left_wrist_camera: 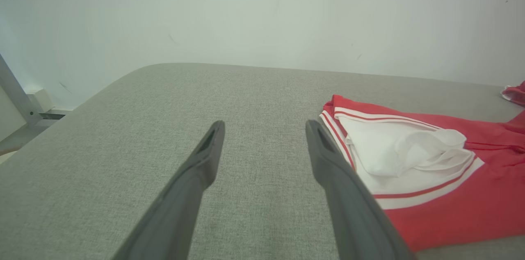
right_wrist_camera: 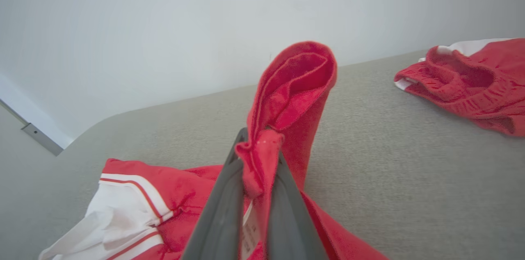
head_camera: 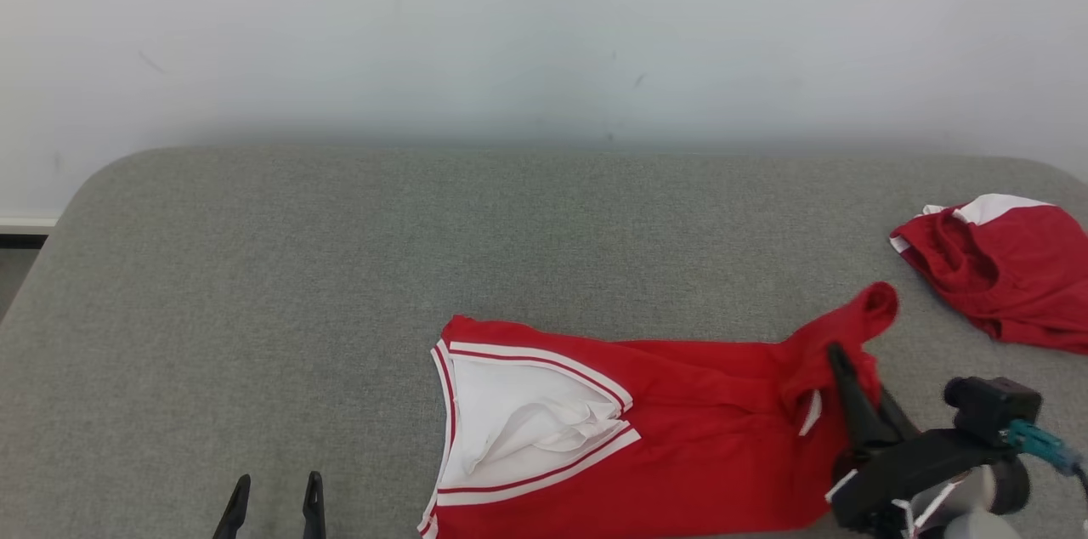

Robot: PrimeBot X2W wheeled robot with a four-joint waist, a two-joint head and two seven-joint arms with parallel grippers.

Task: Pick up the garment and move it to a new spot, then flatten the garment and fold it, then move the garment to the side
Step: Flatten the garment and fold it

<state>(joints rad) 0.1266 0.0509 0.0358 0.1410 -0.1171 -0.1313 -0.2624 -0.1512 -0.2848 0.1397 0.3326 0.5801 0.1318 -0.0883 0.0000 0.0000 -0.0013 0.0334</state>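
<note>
I see the garment (head_camera: 680, 428), red with a white panel (head_camera: 518, 428) edged in red and white stripes. It lies on the grey pad (head_camera: 340, 267) at the near edge, right of the middle. The white panel is at its left end, and the red cloth runs off toward my right.

My right claw (head_camera: 840, 360) is clenched on the garment's right end. In the right wrist view its two dark fingers (right_wrist_camera: 221, 210) press together on a pinch of red cloth, and a loop of that cloth stands up above the fingertips, off the pad. A small white label (right_wrist_camera: 249, 231) shows between the fingers lower down.

My left claw (head_camera: 279, 484) is released, jaws wide apart and grasping nothing. It hangs over bare pad just left of the garment's striped edge; I cannot tell whether it touches the pad.

A second red and white piece (head_camera: 1011, 275) lies apart at the far right. A pale wall (head_camera: 510, 29) rises behind the pad.
</note>
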